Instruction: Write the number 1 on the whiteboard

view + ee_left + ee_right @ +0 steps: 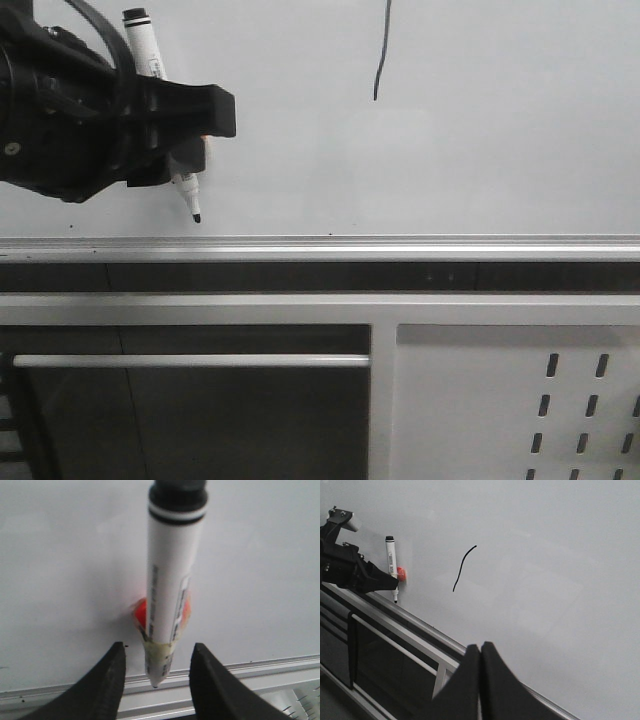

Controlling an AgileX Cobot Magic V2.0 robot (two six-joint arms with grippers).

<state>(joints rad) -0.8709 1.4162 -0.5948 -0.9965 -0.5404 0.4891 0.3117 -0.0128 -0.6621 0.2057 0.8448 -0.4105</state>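
The whiteboard (pixel 480 150) fills the upper front view above its silver rail (pixel 400 248). The number 1 (pixel 381 55) is a thin dark curved stroke at top centre; it also shows in the right wrist view (pixel 463 567). A white marker (pixel 150 55) with a black cap stands tip-down against the board, on a red-orange holder (pixel 139 614). My left gripper (pixel 195 140) is open, one finger on each side of the marker (pixel 170 580), with gaps on both sides. My right gripper (pixel 480 647) is shut and empty, away from the board.
Below the rail runs a dark channel and a silver frame. A grey perforated metal panel (pixel 560 410) is at the lower right. A dark opening with a horizontal silver bar (pixel 190 360) is at the lower left.
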